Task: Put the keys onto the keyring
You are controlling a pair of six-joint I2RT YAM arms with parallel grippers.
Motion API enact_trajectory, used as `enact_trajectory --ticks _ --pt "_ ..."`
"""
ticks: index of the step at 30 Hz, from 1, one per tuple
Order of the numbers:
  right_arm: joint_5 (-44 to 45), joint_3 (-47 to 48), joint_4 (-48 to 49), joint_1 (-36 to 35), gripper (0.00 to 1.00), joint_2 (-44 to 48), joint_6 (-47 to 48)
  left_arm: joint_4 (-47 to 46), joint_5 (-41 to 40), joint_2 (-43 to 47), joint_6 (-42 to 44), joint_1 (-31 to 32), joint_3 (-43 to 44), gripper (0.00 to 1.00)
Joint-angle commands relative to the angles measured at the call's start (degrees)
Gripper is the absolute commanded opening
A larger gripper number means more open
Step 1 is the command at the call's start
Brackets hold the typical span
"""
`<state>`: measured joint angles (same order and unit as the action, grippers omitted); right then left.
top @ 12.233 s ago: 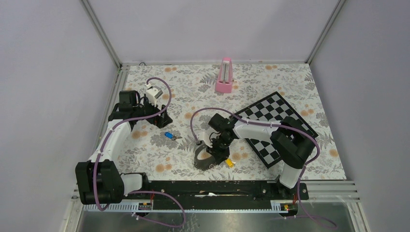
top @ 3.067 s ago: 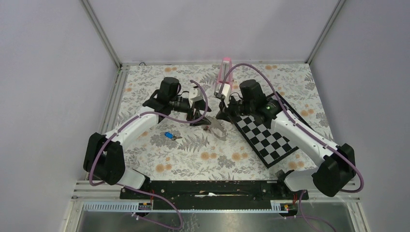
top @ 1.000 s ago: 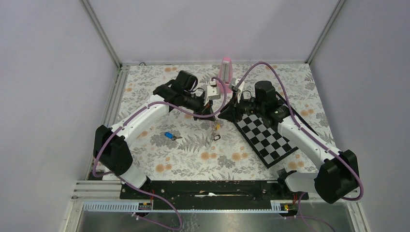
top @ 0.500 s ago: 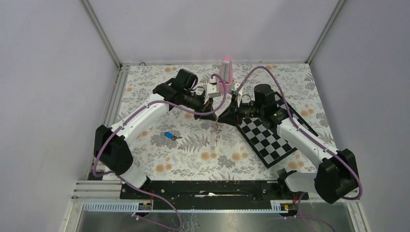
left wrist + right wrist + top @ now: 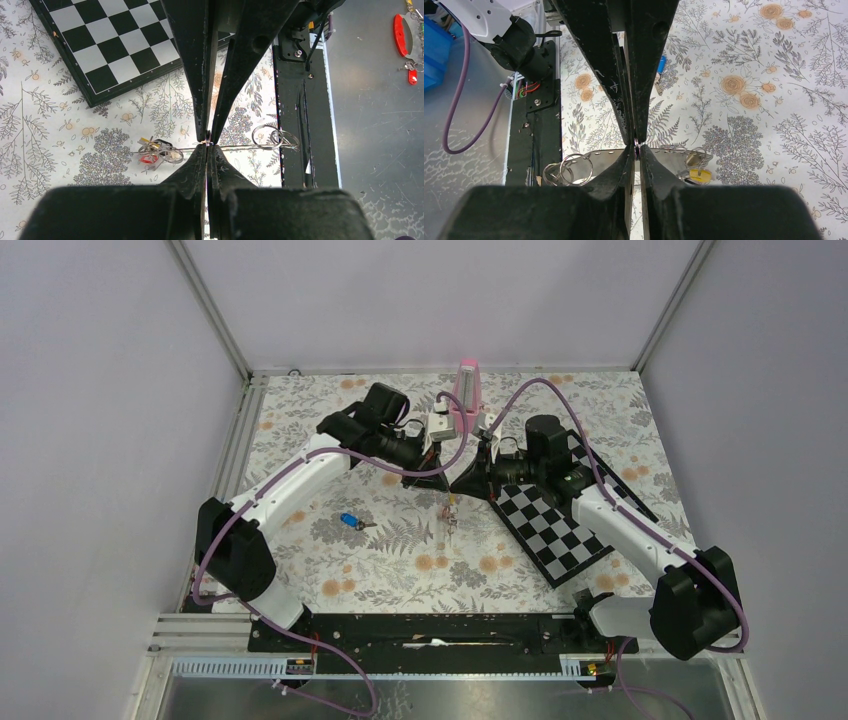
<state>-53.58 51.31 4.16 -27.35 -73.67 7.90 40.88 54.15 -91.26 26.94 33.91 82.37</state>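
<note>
The keyring (image 5: pixel 451 514) hangs in the air over the middle of the table, and both grippers meet at its top. My left gripper (image 5: pixel 207 145) is shut on the grey strap (image 5: pixel 240 147), which shows edge-on as a thin line there. Silver rings (image 5: pixel 267 137) hang at one end and a red piece (image 5: pixel 146 159) at the other. My right gripper (image 5: pixel 636 148) pinches the same strap (image 5: pixel 599 157) from the opposite side, jaws nearly together. The yellow key (image 5: pixel 700 174) hangs with the rings on the strap. The blue key (image 5: pixel 349 520) lies on the floral cloth, left of the keyring.
A checkerboard (image 5: pixel 560 515) lies tilted under the right arm. A pink metronome-like block (image 5: pixel 464 397) stands at the back, just behind both wrists. The black base rail (image 5: pixel 430 630) runs along the near edge.
The right gripper has moved up, and its jaws are nearly shut on the strap. The hanging keyring has turned edge-on. The left arm has moved inward and up.
</note>
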Motion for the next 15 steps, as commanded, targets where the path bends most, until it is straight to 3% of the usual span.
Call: enact_trajectory --ticks 1,6,9,13,15 --pt "-1.79 -0.07 2.51 -0.13 0.13 -0.22 0.56 -1.77 3.41 -0.05 -0.22 0.26 2.0 0.0" --pt "-1.7 0.38 2.0 -0.16 0.0 0.23 0.71 -1.77 3.58 -0.14 -0.1 0.19 1.66 0.0" --pt "-1.03 1.53 1.26 -0.16 0.0 0.47 0.28 -1.77 3.78 -0.07 -0.04 0.08 1.73 0.02" --pt "0.98 3.84 0.42 0.25 0.0 0.97 -1.39 -2.43 6.61 0.03 -0.88 -1.99 2.0 0.33" --pt "0.64 5.09 0.49 0.58 0.0 1.07 -3.06 -6.8 10.71 0.76 -5.15 -4.48 0.31 0.43"
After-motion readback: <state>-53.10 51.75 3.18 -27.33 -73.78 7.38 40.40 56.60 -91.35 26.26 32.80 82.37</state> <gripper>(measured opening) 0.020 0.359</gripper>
